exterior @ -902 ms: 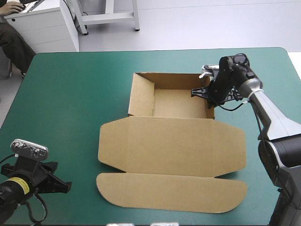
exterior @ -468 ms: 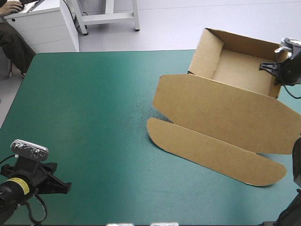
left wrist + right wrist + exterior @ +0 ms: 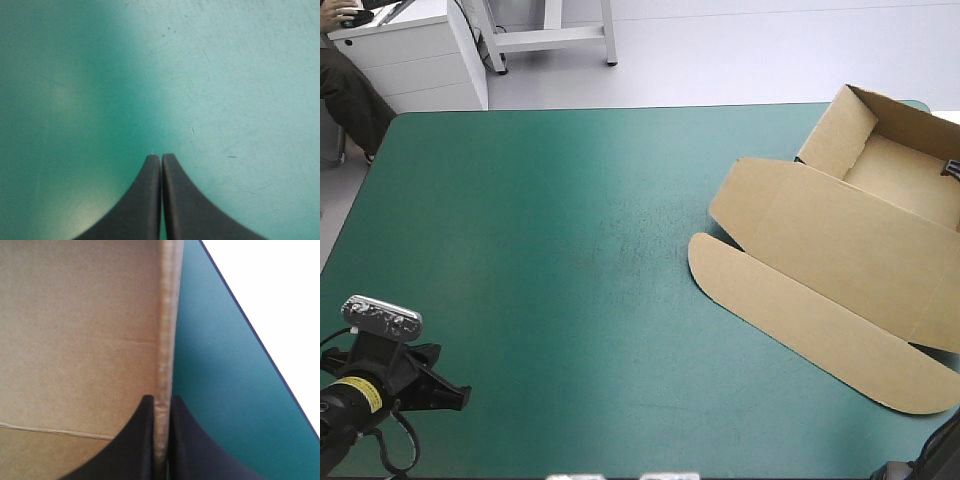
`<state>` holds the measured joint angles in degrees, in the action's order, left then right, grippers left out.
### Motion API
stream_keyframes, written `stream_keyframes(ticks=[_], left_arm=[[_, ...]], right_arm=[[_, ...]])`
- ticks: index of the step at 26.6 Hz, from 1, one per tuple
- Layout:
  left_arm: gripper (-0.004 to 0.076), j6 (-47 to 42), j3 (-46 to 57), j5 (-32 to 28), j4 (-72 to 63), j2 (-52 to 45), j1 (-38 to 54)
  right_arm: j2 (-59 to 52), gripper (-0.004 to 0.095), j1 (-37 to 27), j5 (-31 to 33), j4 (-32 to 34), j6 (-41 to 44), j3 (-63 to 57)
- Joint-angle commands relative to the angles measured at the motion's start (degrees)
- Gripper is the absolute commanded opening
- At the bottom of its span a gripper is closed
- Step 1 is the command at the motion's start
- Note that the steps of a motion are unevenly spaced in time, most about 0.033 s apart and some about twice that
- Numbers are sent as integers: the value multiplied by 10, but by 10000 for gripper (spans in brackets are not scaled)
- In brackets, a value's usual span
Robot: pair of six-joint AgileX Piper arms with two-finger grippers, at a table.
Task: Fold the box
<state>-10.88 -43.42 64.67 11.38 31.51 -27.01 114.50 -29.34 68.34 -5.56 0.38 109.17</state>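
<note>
The brown box (image 3: 840,240) lies at the table's right side as an open tray with raised walls, its lid flat and reaching toward the near right corner. The tray part sits at the far right corner, turned at an angle. In the right wrist view my right gripper (image 3: 161,402) is shut on the top edge of a tray wall, with the box's inside (image 3: 75,340) beside it. In the high view only a dark bit of that gripper (image 3: 952,168) shows at the right edge. My left gripper (image 3: 460,397) rests at the near left corner, shut (image 3: 161,157) over bare cover, far from the box.
The teal-green cover (image 3: 540,250) stretches bare across the left and middle of the table. Just beyond the held wall, the table's right edge (image 3: 250,330) runs close by. Part of the box passes the right border of the high view.
The right gripper has dragged the box from the table's middle to the far right, turning it as it went. The left arm has stayed still.
</note>
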Motion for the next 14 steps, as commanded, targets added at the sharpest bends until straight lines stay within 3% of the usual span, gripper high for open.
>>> stream_keyframes(ticks=[1, 3, 5, 12, 14], left_arm=[[-10, -3, -16, -28, 11, 2, -2], [-10, -3, -16, -28, 11, 2, -2], [-10, -3, -16, -28, 11, 2, -2], [-10, -3, -16, -28, 11, 2, -2], [-10, -3, -16, -28, 10, 2, -2]], right_arm=[[-15, 5, -11, -23, -5, -4, 20], [-10, 57, -14, -21, -5, -4, 20], [-7, 179, -18, -16, -5, -4, 21], [-21, 794, -36, 35, 12, -17, 48], [-48, 809, -36, 35, 7, -17, 48]])
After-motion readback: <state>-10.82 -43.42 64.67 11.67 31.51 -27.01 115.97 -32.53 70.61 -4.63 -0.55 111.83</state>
